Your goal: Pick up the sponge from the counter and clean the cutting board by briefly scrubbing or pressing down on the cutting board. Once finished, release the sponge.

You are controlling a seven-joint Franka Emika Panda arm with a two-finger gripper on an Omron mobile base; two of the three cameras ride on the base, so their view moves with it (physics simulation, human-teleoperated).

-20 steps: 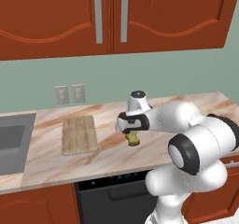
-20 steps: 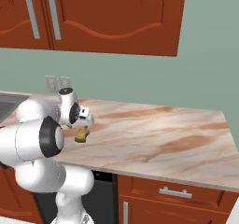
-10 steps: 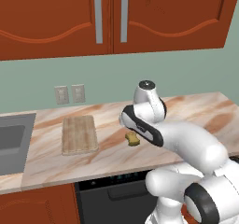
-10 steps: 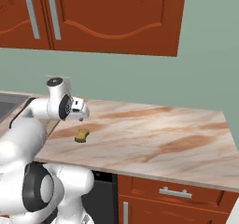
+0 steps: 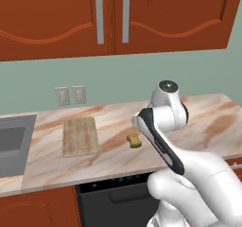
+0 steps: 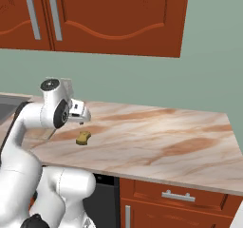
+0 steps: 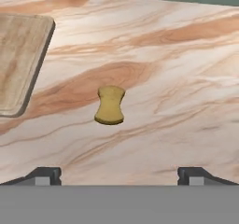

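The sponge (image 7: 110, 105) is a small mustard-yellow block with a pinched middle. It lies alone on the marbled counter (image 7: 177, 78), a short way right of the light wooden cutting board (image 7: 18, 59). My gripper (image 7: 119, 176) hangs above and just short of the sponge, open wide, with nothing between its fingertips (image 7: 44, 175). In the left base view the sponge (image 5: 135, 140) sits between the cutting board (image 5: 80, 136) and my arm. The right base view has the gripper (image 6: 80, 119) up and to the left of the sponge (image 6: 83, 137), not touching it.
A grey sink (image 5: 12, 143) is set into the counter (image 5: 208, 122) left of the board. Two wall outlets (image 5: 71, 95) sit on the green wall behind it. Red-brown cabinets (image 5: 56, 18) hang overhead. A dark appliance front (image 5: 113, 193) is below the counter edge.
The hand has lifted and drawn back from just over the sponge, and the arm's elbow has sunk lower. The sponge and the board have stayed where they were.
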